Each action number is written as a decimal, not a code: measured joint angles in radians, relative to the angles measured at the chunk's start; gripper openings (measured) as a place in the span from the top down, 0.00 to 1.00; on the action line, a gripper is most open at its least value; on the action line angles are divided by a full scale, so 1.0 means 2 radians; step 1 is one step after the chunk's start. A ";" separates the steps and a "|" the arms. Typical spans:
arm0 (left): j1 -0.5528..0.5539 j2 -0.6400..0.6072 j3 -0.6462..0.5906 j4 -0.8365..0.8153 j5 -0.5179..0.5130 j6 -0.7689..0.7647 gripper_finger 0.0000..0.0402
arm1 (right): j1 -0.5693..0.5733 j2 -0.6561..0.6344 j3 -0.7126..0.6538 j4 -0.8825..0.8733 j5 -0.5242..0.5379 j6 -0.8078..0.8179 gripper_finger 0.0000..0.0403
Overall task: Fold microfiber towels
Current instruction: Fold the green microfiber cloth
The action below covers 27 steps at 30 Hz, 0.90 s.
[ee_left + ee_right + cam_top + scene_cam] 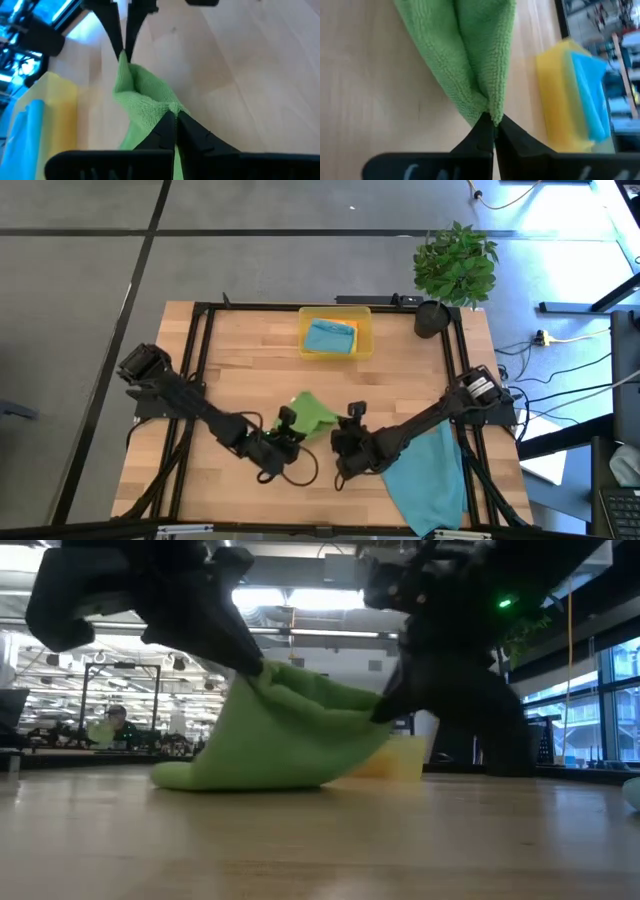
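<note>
The left claw point(175, 116) was clamped on one corner of the soft green microfiber towel point(312, 410), and the right claw point(494, 121) pinched another corner between its closed fingers. Between the two claws the cloth hung in a slack fold, its upper edge lifted clear of the pale wooden worktop point(240, 360) while its lower part still rested on the boards near the front middle, as the low view showed point(270, 750). That fold looked only begun: the towel was bunched rather than laid flat in halves, so I judged this cloth to be mid-fold.

Farther out, a teal-blue microfiber towel point(430, 475) lay spread and unfolded at the worktop's front right corner, under the right arm, apparently waiting its turn. At the far edge stood the translucent yellow plastic tray point(365, 340) holding a folded teal-blue cloth point(330, 337) with an orange edge showing beneath it; these seemed finished. A yellow towel could not be told apart.
</note>
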 joint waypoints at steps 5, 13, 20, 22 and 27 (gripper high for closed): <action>0.003 0.000 0.000 -0.014 0.030 0.012 1.00 | 0.034 -0.001 0.000 -0.006 -0.039 0.069 1.00; -0.080 0.000 0.000 -0.065 0.034 -0.067 1.00 | 0.075 0.027 0.002 0.183 -0.136 0.053 1.00; -0.147 0.001 -0.004 -0.057 0.032 -0.133 1.00 | 0.076 0.067 0.002 0.272 -0.179 0.042 1.00; -0.155 0.001 -0.015 -0.055 0.031 -0.151 1.00 | 0.076 0.067 0.002 0.273 -0.180 0.041 1.00; -0.170 0.001 -0.078 0.007 0.029 -0.197 1.00 | 0.075 0.063 0.002 0.296 -0.192 0.021 1.00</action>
